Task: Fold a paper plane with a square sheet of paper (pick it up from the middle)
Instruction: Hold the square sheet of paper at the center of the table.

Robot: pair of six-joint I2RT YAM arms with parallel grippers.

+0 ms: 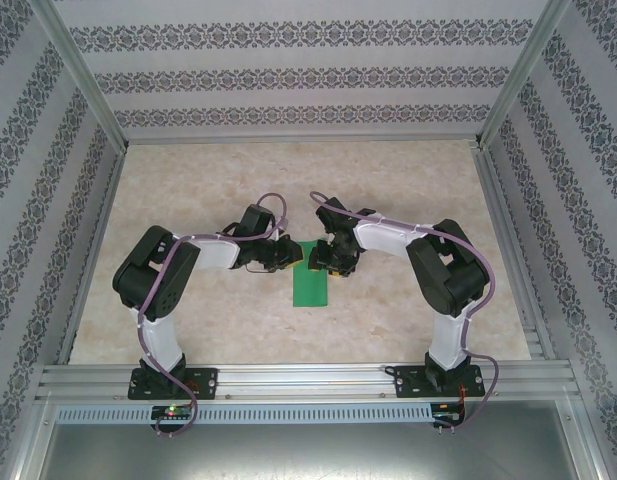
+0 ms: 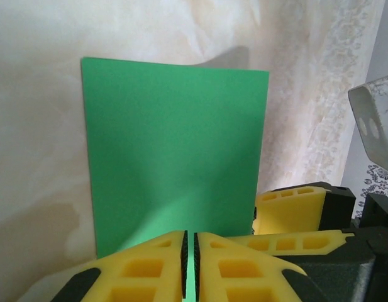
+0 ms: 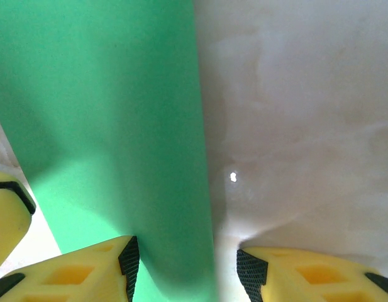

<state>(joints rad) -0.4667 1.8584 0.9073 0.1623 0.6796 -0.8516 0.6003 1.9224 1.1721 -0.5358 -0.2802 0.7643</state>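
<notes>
Green sheet (image 1: 310,285) lies flat on the table (image 1: 188,310), mid-table between the two arms. It reads as a narrow strip rather than a square, so probably already folded once in half. Its long axis runs from the arm bases toward the back wall. Both tools sit at the far end of the strip, one on each long side. Left gripper (image 2: 188,242) comes in from the left: jaws almost together, only a thin slit, green showing in the slit, but it is still closing above the sheet's far end and holds nothing yet. Right gripper (image 3: 186,258) comes in from the right: jaws about half open, holding nothing, straddling the sheet's long edge, with one finger (image 3: 127,261) over green and the other over bare table. The key relation is that the strip sits directly between the tools, each tool looks along the long edges, and neither arm is clearly nearer. My read is that the next fold turns on those far corners or on that right edge. Once the left side is pinned, the right would have to close on its edge before lifting. The risk is thin paper sliding or buckling if the left grip is loose.
</notes>
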